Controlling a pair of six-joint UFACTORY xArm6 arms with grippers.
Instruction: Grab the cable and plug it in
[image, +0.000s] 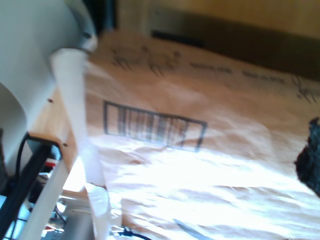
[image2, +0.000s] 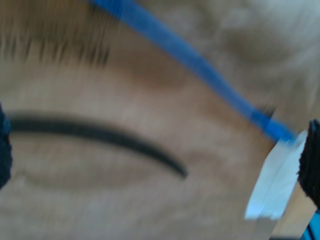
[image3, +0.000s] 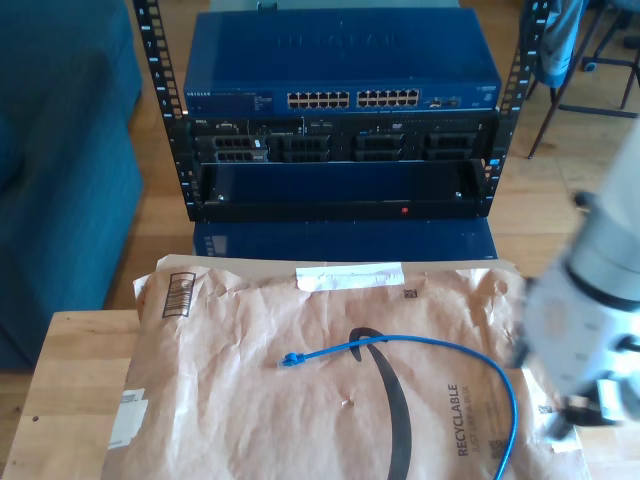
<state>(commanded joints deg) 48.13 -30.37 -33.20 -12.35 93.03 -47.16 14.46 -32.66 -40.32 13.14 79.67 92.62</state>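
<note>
A thin bright-blue cable (image2: 200, 65) runs slantwise, blurred, across crumpled brown paper (image2: 125, 205) printed with a curved black line (image2: 100, 132). The cable ends beside a strip of white tape (image2: 272, 185). Dark gripper fingertips (image2: 311, 160) show at both edges.

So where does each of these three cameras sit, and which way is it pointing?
Exterior view: looks down from above at the crumpled brown paper sheet, the thin bright-blue network cable and the blue network switch in the rack; a blurred white arm shows at its right.
First wrist view: rides my first gripper, slanting across the paper's printed barcode.
Second wrist view: rides my second gripper, close above the cable.
Shared: paper in all; cable in two.
</note>
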